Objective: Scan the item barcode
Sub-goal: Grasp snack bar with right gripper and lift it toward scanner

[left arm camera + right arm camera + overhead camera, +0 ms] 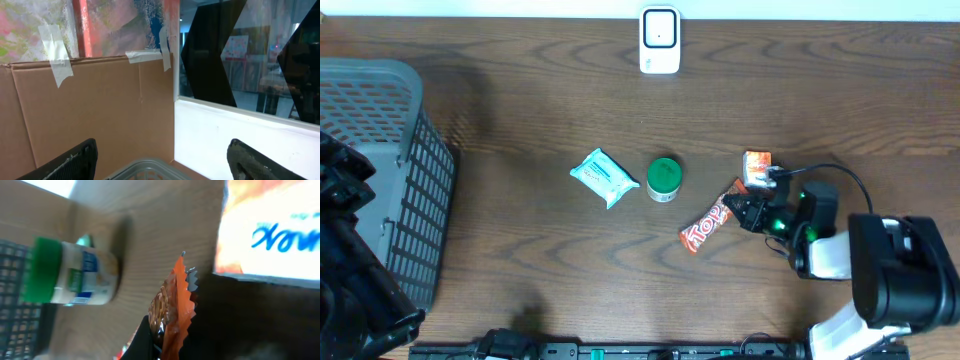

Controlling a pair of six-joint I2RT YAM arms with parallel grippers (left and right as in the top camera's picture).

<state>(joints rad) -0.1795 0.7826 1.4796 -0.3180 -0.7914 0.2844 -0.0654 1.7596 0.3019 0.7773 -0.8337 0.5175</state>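
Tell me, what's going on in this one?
The right gripper is shut on one crimped end of the orange candy bar, which looks flat on the table near the green-lidded jar. It is not yet lifted toward the white scanner at the far edge. The left gripper hangs open and empty above the grey basket.

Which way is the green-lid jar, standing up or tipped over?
Standing up: overhead, the jar shows its round green lid on top.
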